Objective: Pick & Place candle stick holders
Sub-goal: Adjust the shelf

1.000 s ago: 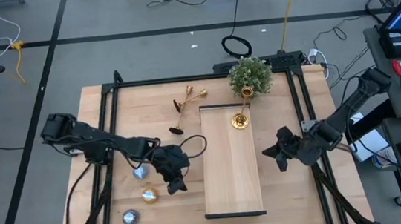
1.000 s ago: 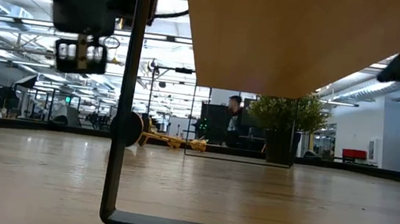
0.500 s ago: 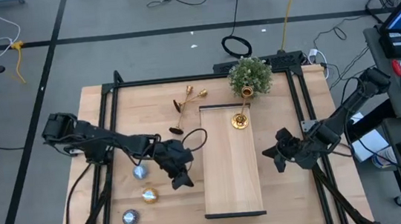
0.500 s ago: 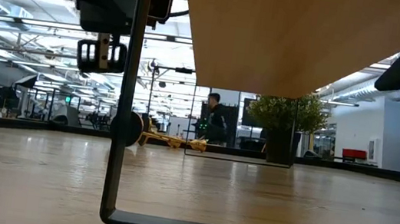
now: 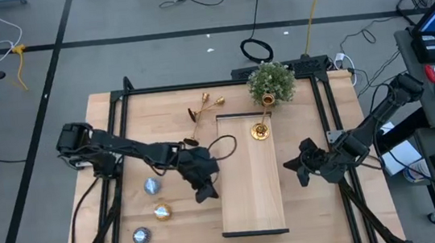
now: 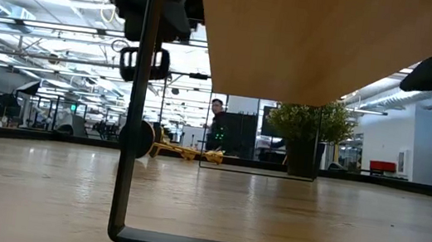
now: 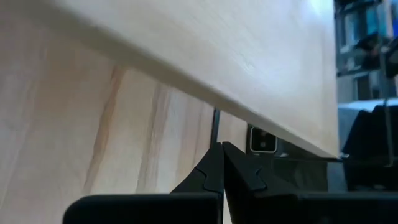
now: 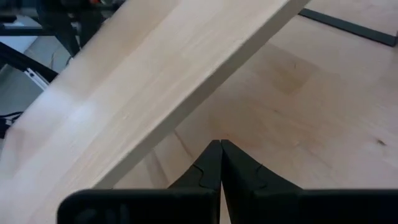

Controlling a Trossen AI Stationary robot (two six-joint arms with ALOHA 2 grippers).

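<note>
- left gripper (image 5: 206, 194) hangs just beside the left edge of the raised wooden shelf (image 5: 251, 191), fingers pressed together, nothing between them; the wrist view shows only the shelf's edge ahead.
- two candle stick holders (image 5: 201, 112) lie tipped over on the table (image 5: 116, 156) just off the shelf's far-left corner, touching or nearly so, heads pointing to the far right.
- third candle stick holder (image 5: 260, 130) stands upright on the shelf's far end, near its right edge.
- right gripper (image 5: 296, 164) waits just beside the shelf's right edge, fingers together, empty.
- judgement: the step in hand is reaching for a lying holder. the left arm is the nearer one; it should part its fingers first, swing toward the shelf's far-left corner, and take one holder across the slim stem, away from its neighbour.
- judgement: thin stems lying flat will tend to roll; close slowly and low.
- around: three tealight discs, one (image 5: 151, 187) left of the shelf, one (image 5: 162, 213) nearer its front, one (image 5: 141, 237) well left of the front corner.
- potted plant (image 5: 270, 83) stands just past the shelf's far end, close to the standing holder. it could crowd a reach from the right.
- a cable loop on the left arm rides near the shelf edge and may snag.
</note>
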